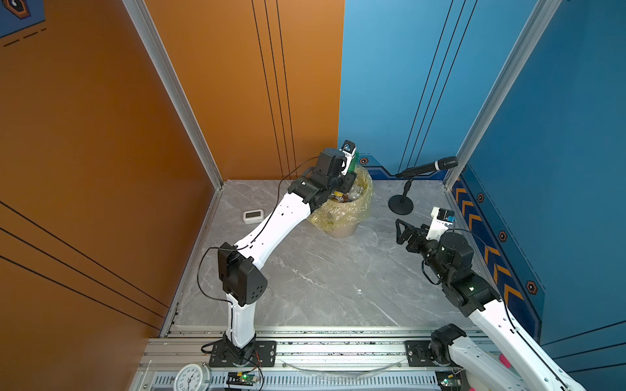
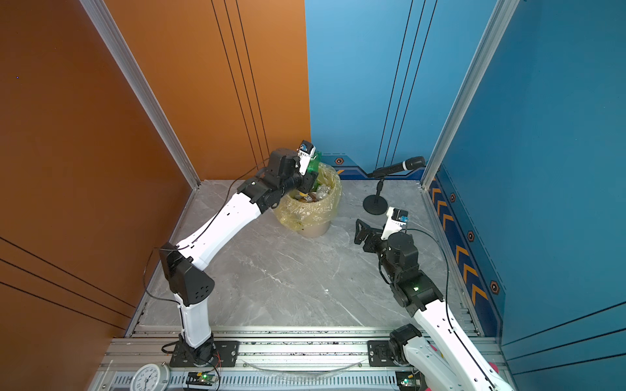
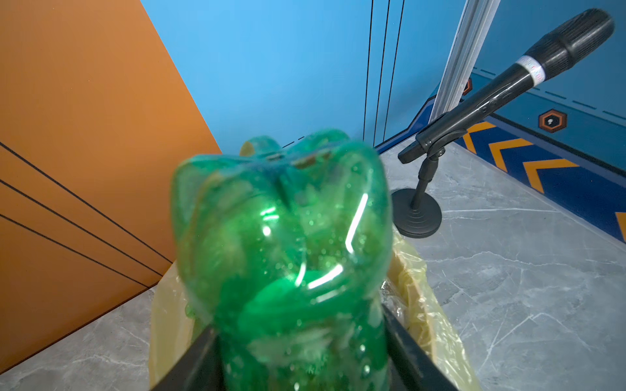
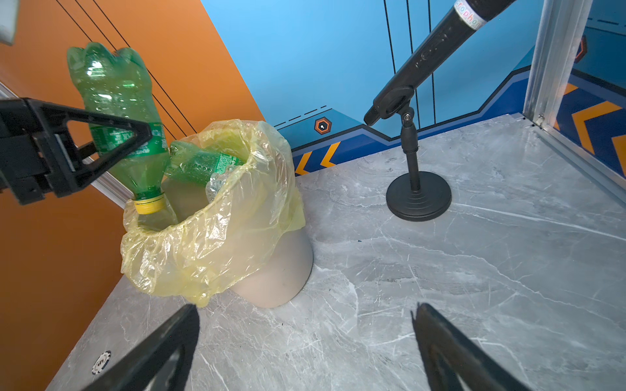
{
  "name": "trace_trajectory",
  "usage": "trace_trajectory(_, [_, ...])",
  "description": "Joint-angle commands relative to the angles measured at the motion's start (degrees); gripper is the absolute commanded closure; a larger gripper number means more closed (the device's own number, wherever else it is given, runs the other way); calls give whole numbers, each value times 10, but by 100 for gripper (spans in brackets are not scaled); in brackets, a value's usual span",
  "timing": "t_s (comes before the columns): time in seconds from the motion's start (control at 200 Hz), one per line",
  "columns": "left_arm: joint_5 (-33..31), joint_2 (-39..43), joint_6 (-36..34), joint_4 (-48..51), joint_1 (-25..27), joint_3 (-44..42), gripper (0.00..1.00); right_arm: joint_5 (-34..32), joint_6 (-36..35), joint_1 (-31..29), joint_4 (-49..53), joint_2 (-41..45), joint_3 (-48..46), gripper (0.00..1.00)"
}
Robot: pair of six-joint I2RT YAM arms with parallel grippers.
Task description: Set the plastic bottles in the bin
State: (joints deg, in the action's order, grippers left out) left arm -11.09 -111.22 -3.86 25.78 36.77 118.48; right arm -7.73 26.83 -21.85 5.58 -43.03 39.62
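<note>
— Where is the bottle?
— The left gripper clasps the green bottle, steeply tilted with its cap down over the mouth of the bin.
— And on the right?
— The right gripper is open, empty and farther off.

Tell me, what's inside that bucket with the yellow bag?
A green bottle lies in the bin beside a crumpled clear bottle; a second green bottle pokes in cap-first. Its lined wall hides whatever lies deeper.

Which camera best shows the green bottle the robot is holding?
The right wrist view: the whole green bottle, cap down over the bin. The left wrist view shows only its blurred base; both top views, a green sliver.
</note>
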Motion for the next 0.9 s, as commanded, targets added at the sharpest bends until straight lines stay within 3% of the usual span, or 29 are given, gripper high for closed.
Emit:
trace_trajectory(0.0, [-31,-18,-16,30,-4,37,21,-11,-11,-1,2,-4,0,0])
trace_trajectory(0.05, [-33,-23,-15,40,-4,48,0,-11,-11,0,3,-7,1,0])
trace_trajectory(0.225, [-43,2,-1,34,-4,35,3,-7,-11,0,-2,-19,6,0])
trace_trajectory(0.37, [-37,74,13,-30,-1,-42,2,-7,-13,0,-3,-30,10,0])
trace_trajectory(0.501, [-40,196,26,-177,3,-215,2,-6,-19,1,-1,-38,14,0])
trace_trajectory(0.721, [-67,440,70,-413,0,-651,2,25,-40,0,8,-53,14,0])
trace_trajectory(0.791, [-83,484,84,-426,-6,-715,2,38,-40,-4,-6,-62,10,0])
trace_trajectory(0.891, [-108,532,85,-380,-17,-743,2,46,-35,-15,-22,-83,16,0])
